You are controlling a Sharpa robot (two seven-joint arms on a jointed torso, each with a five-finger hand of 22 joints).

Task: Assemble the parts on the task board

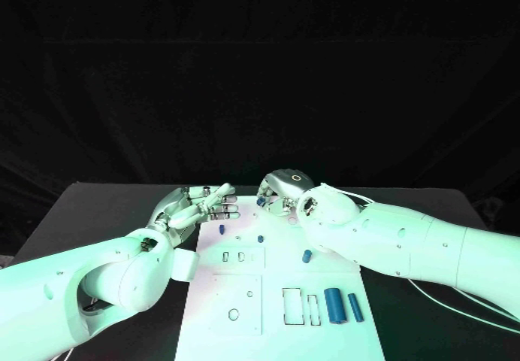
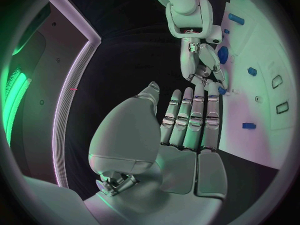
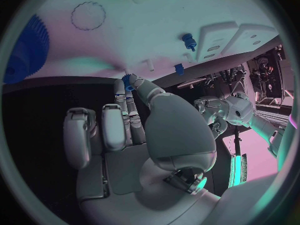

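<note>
Fingers (image 3: 129, 96) pinch blue part (image 3: 127, 80).

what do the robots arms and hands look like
Both arms are smooth white shells with rounded joints. The left hand and right hand are silver metal with segmented fingers. A thin pale cable trails under the right arm.
</note>
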